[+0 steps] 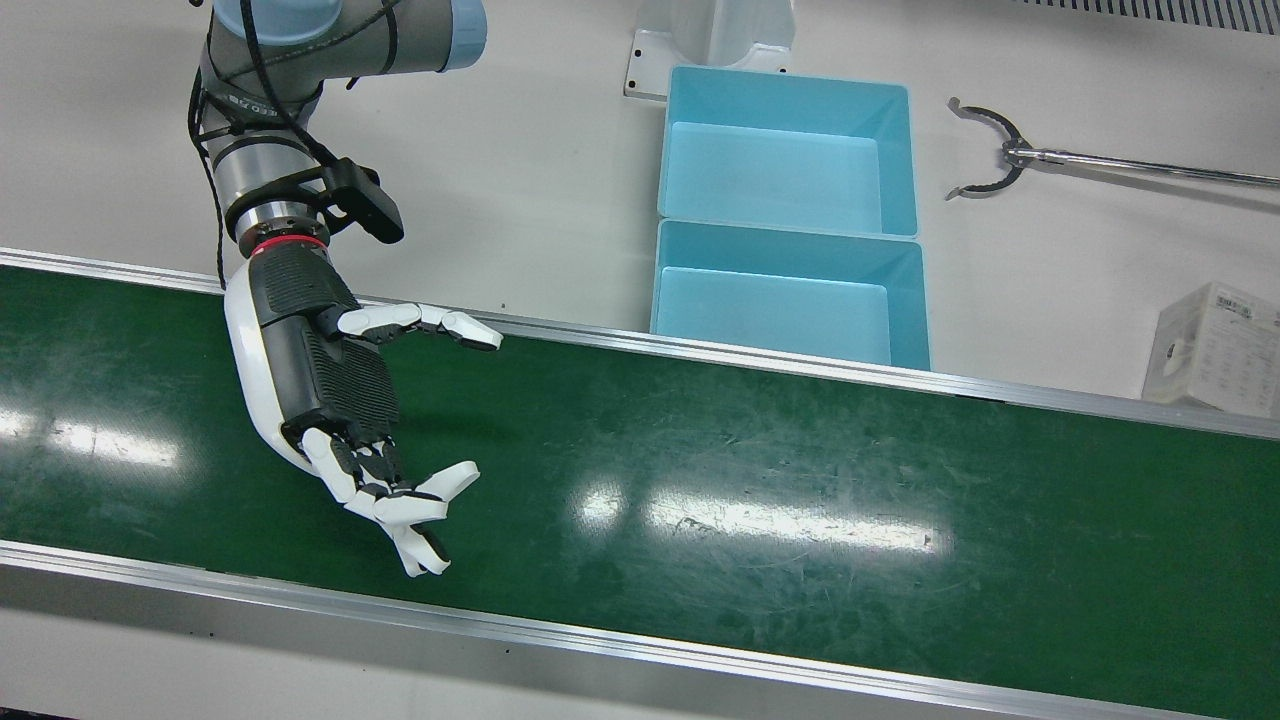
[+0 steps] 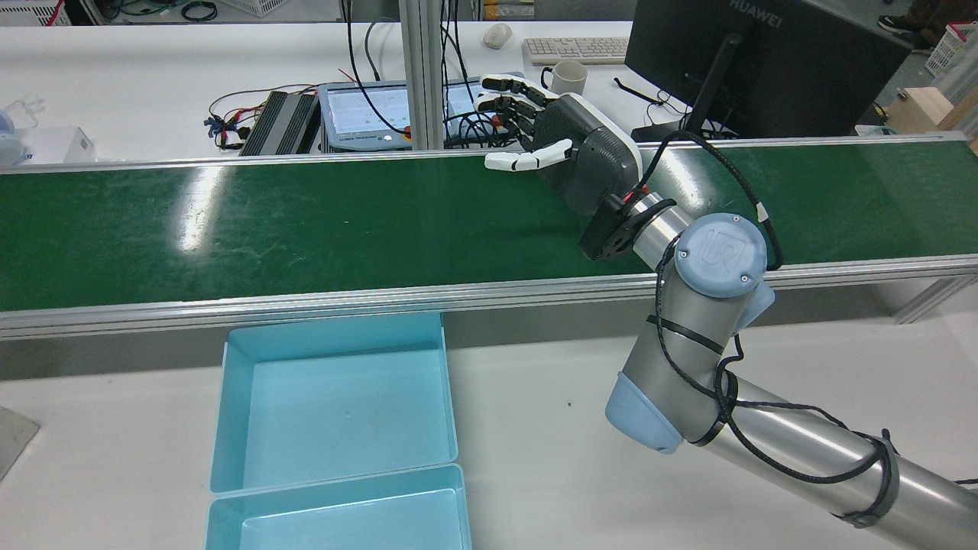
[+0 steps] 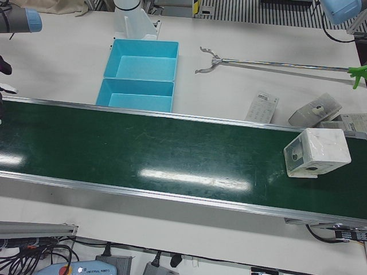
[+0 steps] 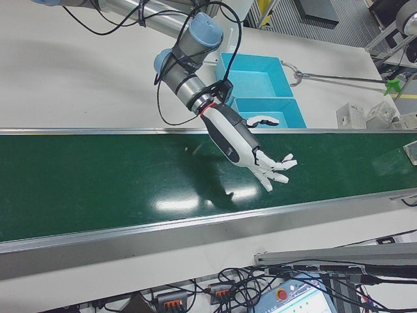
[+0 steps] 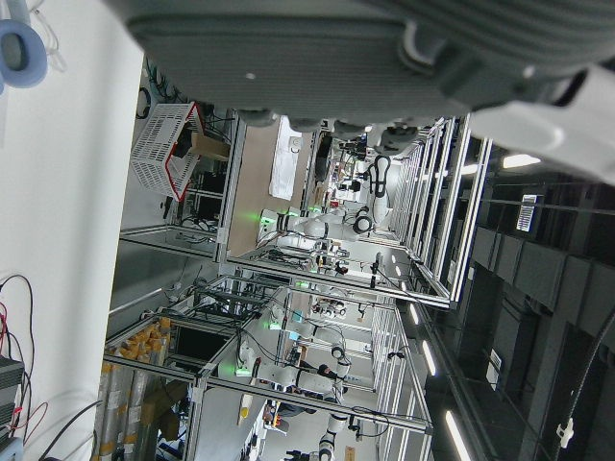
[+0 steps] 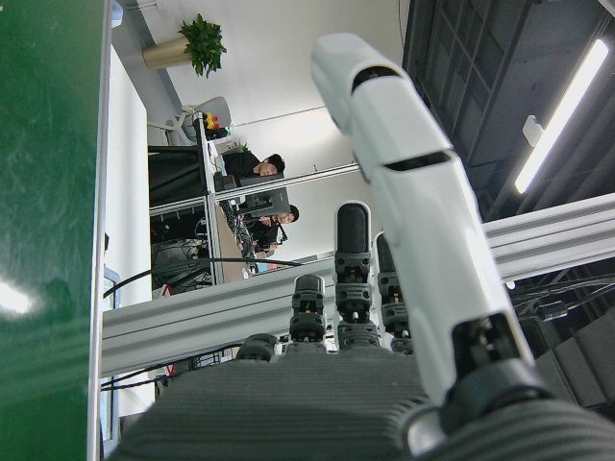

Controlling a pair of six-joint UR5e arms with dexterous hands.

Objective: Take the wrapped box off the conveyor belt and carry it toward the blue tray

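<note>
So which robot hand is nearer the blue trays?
Right. The right robot hand hovers over the belt beside the trays; the left robot hand shows only in its own camera.

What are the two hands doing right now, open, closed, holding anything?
Right hand: open, fingers spread above the conveyor belt, holding nothing.
Left hand: its palm edge shows in its own camera; it is open, holding nothing.
</note>
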